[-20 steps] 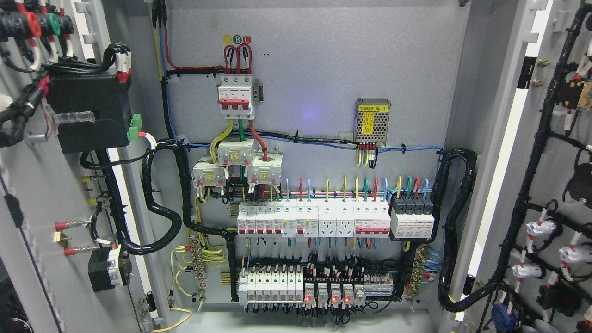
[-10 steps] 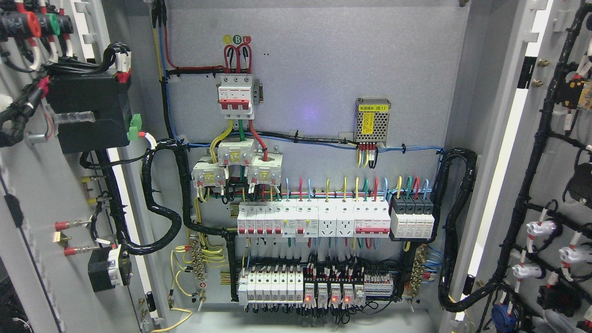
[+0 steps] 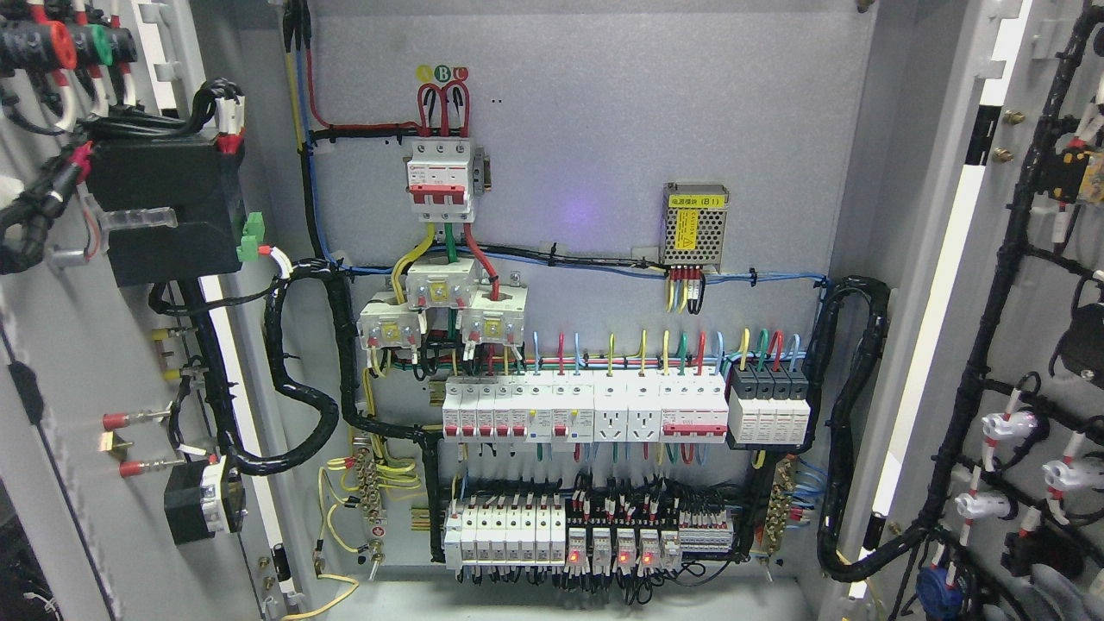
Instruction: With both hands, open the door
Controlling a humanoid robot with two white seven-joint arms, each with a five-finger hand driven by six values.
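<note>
The grey cabinet's two doors both stand swung wide. The left door fills the picture's left edge, its inner face carrying a black box and wired buttons. The right door fills the right edge, with black cable looms and white lamp backs on it. A small grey rounded shape, apparently part of my right hand, shows at the bottom right corner in front of the right door. Whether it touches the door is unclear. My left hand is out of the picture.
Inside, the back panel carries a red-white main breaker, a small power supply, rows of white breakers and relays with red lights. Thick black cable looms run from the panel to each door.
The grey shape has moved a little in the bottom right corner, where it already showed before. The doors and the wiring look unmoved.
</note>
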